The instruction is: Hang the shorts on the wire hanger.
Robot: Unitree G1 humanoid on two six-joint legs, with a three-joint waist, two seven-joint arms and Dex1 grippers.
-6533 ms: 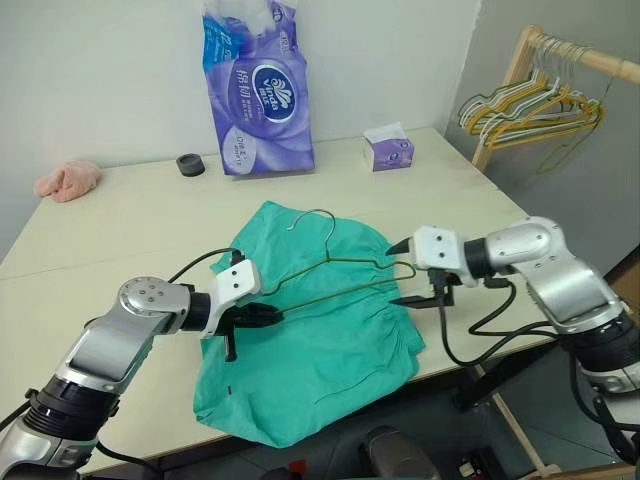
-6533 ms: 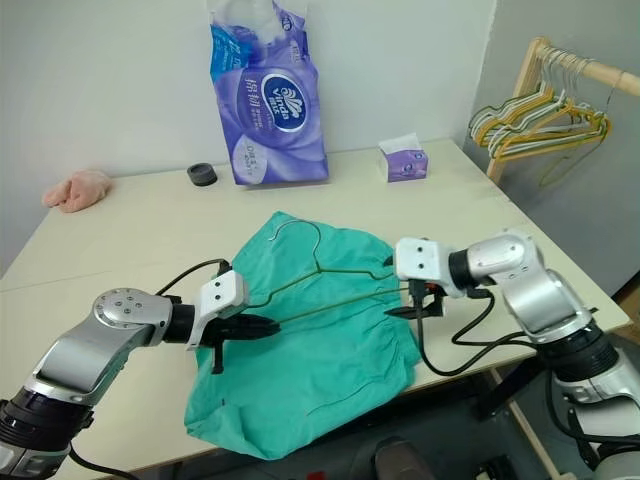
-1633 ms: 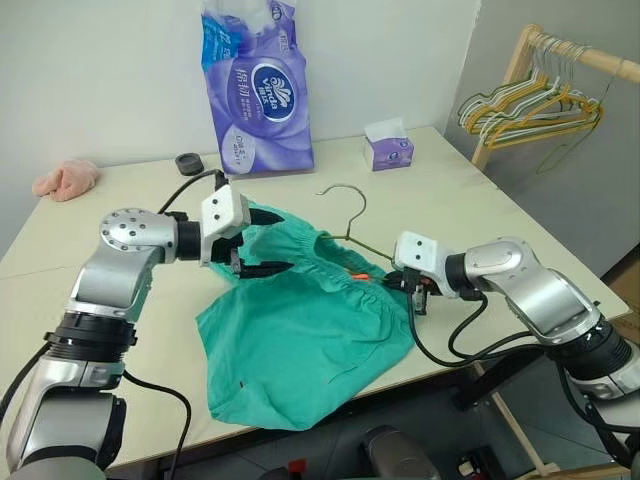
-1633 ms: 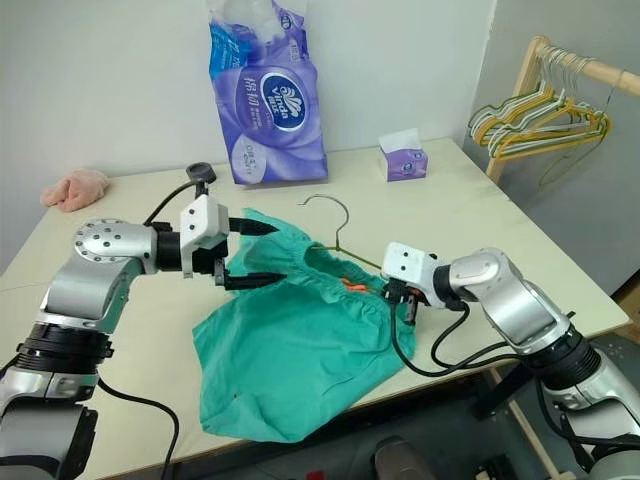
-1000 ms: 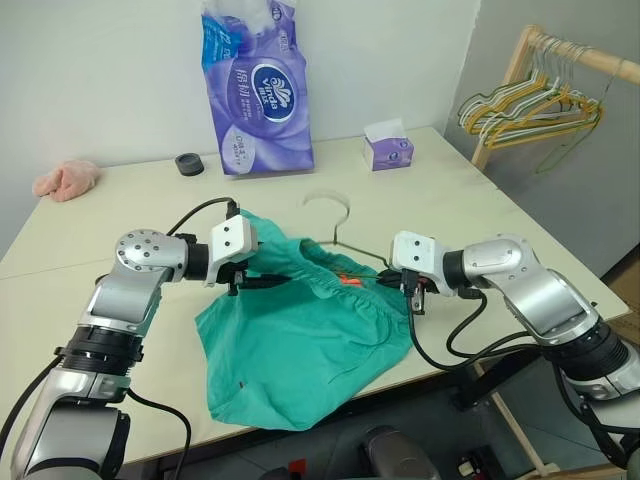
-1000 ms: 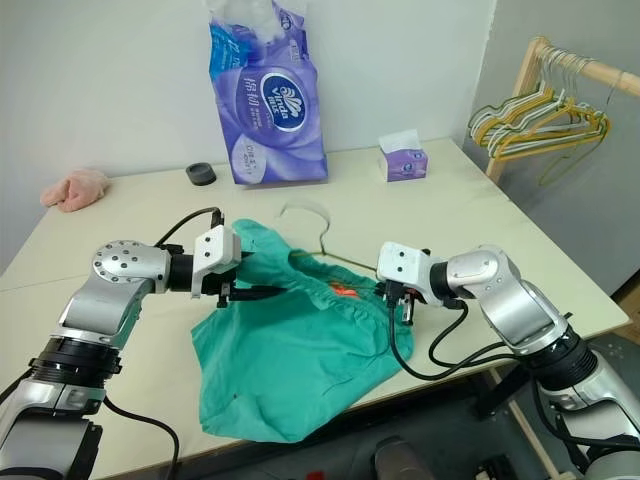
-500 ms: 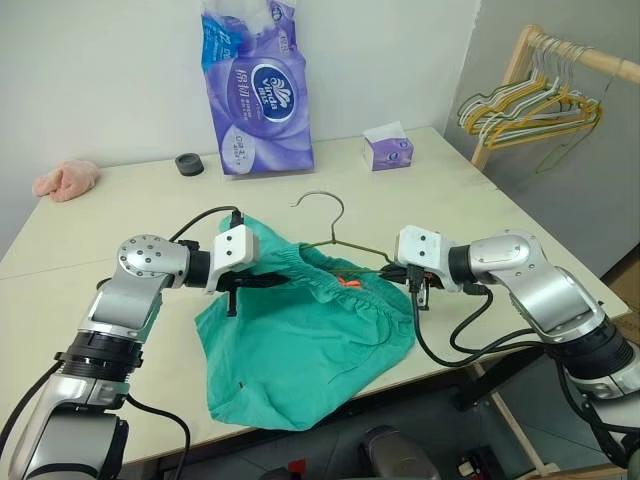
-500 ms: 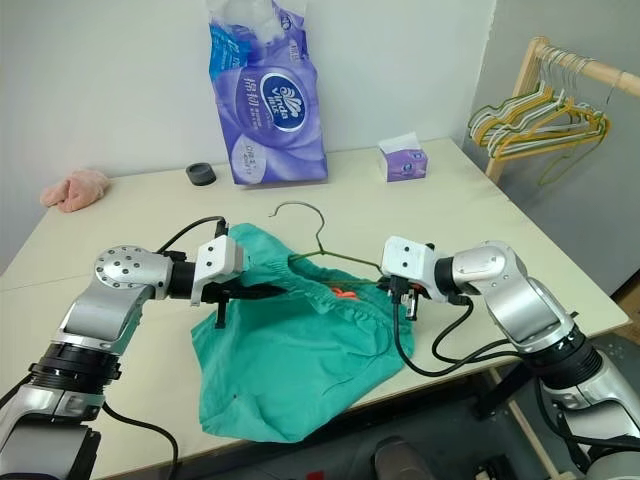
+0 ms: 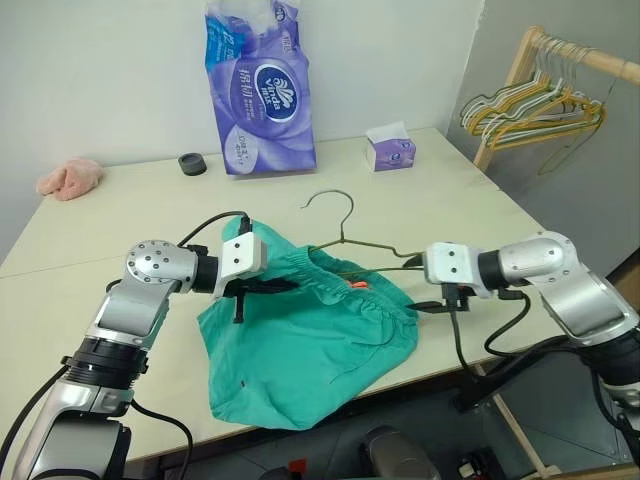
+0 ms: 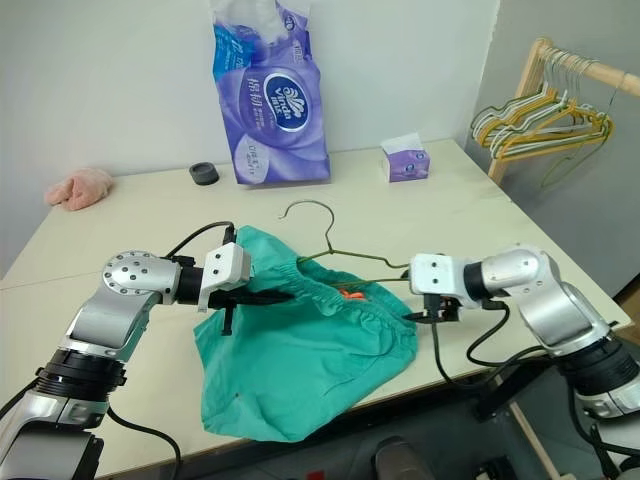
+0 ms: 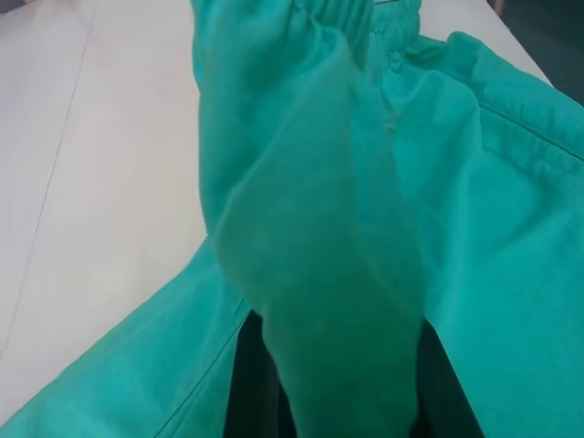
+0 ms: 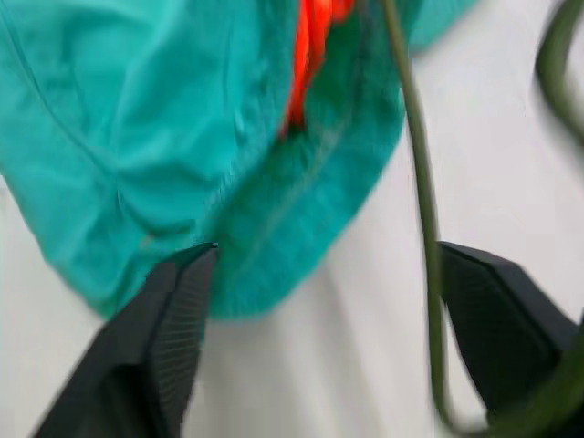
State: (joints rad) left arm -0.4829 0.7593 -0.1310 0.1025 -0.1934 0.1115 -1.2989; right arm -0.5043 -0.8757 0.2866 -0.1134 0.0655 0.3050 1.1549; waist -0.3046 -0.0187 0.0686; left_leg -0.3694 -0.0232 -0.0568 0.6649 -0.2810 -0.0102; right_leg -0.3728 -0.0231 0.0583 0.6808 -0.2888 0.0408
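The teal shorts (image 9: 300, 350) lie on the table (image 9: 130, 215), with the waistband bunched up and an orange drawstring (image 12: 310, 46) showing. The thin olive wire hanger (image 9: 343, 232) is threaded into the waistband. Its hook rises behind the shorts and its right end sticks out. My left gripper (image 9: 270, 287) is shut on the left part of the waistband, and cloth drapes over its fingers (image 11: 251, 392). My right gripper (image 9: 415, 283) stands open just right of the shorts. The hanger's wire (image 12: 415, 182) passes between its spread fingers, close to one of them.
At the table's back stand a tall purple tissue pack (image 9: 262, 90), a small purple tissue box (image 9: 390, 152) and a black round lid (image 9: 192, 163). A pink cloth lump (image 9: 68, 178) lies far left. A wooden rack with several hangers (image 9: 535, 100) stands right of the table.
My right gripper has opened and drawn back to the right, off the right end of the waistband. My left gripper stays shut on the shorts in about the same place.
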